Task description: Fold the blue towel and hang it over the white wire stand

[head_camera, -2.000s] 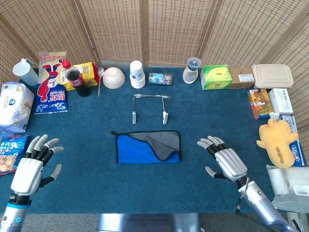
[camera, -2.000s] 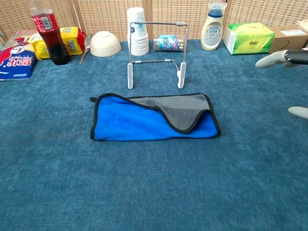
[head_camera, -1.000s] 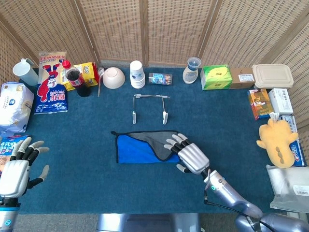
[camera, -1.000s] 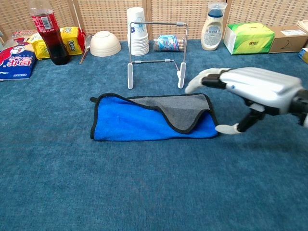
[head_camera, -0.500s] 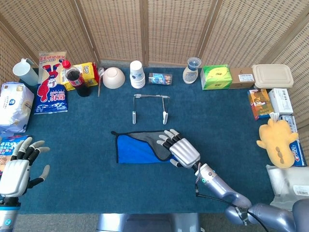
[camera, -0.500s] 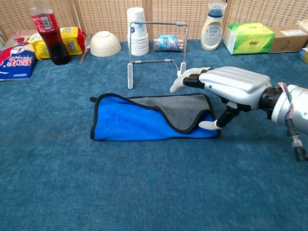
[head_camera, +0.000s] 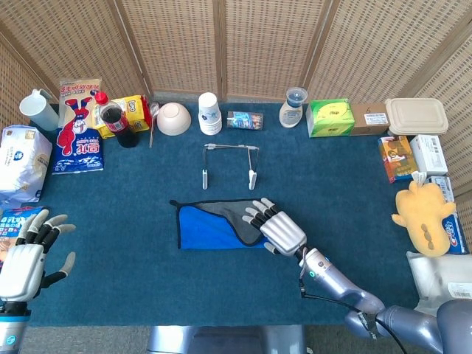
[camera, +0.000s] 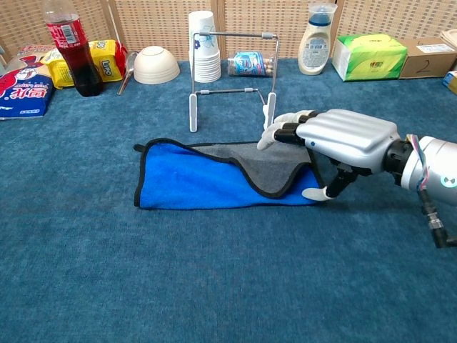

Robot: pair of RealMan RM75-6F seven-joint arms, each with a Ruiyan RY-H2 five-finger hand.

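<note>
The blue towel is spread flat at the table's middle, just in front of the white wire stand, one grey corner already turned over. The right hand, well off to the side two seconds ago, is now poised over the towel's right edge, fingers apart, nothing gripped. A grasp seems imminent. The left hand is held open, well apart.
</note>
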